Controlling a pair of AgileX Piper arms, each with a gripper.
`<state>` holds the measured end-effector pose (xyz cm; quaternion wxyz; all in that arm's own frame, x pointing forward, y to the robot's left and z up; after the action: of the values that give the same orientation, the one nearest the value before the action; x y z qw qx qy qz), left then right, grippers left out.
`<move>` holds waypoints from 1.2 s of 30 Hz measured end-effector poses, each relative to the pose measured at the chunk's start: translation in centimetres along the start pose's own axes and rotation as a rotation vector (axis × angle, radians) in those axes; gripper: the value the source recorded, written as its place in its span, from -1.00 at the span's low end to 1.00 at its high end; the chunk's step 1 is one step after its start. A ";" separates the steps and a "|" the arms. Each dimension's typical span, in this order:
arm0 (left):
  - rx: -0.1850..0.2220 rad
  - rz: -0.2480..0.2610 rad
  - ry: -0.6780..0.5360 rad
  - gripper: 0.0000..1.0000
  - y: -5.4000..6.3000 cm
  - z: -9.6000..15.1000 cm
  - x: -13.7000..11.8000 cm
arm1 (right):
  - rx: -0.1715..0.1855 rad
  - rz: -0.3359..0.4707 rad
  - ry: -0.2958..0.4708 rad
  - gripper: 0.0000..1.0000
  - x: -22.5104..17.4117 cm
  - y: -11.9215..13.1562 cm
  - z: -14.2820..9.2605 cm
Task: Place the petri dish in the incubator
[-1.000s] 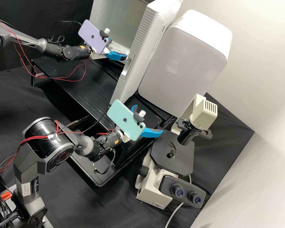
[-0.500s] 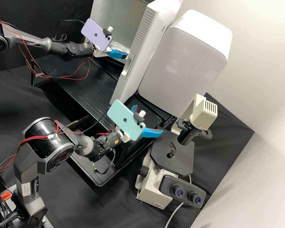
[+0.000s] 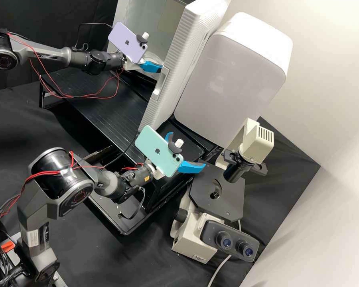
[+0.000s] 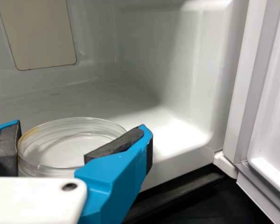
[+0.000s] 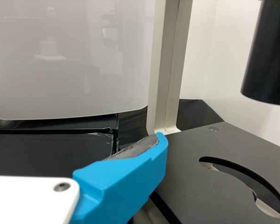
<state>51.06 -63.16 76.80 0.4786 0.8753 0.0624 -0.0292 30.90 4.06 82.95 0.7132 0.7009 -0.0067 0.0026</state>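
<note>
One incubator [image 4: 177, 60], door open, chamber mouth facing the left gripper [image 4: 72, 140]. One microscope [image 3: 215, 215] next to the right gripper [image 3: 192, 166], closure not determinable, well apart from the chamber. One petri dish [image 4: 60, 133], round, lying flat, clamped between the left jaws at the chamber mouth, deeper floor straight ahead

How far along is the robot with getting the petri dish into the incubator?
Done: the incubator door stands open and the left gripper is shut on the petri dish. In hand: the dish is at the chamber's mouth. Remaining: set it on the chamber floor, release, withdraw.
</note>
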 end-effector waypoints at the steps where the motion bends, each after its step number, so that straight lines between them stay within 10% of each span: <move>1: 0.000 0.000 0.000 -1.00 0.0 0.1 0.2 | 0.000 0.000 0.000 1.00 0.0 0.0 0.0; 8: -0.065 -0.005 0.000 -1.00 -0.1 0.4 1.1 | 0.000 0.000 0.000 1.00 0.0 0.0 0.0; 22: -0.068 -0.004 0.009 -1.00 -0.5 0.0 1.8 | 0.000 0.000 0.000 1.00 0.0 0.0 0.0; 23: -0.068 -0.004 0.008 1.00 -0.5 0.0 1.7 | 0.000 0.000 0.000 1.00 0.0 0.0 0.0; 36: -0.055 -0.006 0.027 1.00 -0.7 -0.8 2.2 | 0.000 0.000 0.000 1.00 0.0 0.0 0.0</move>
<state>53.12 -61.96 76.44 0.5013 0.8621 0.0722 -0.0172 30.90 4.06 82.95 0.7132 0.7009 -0.0067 0.0026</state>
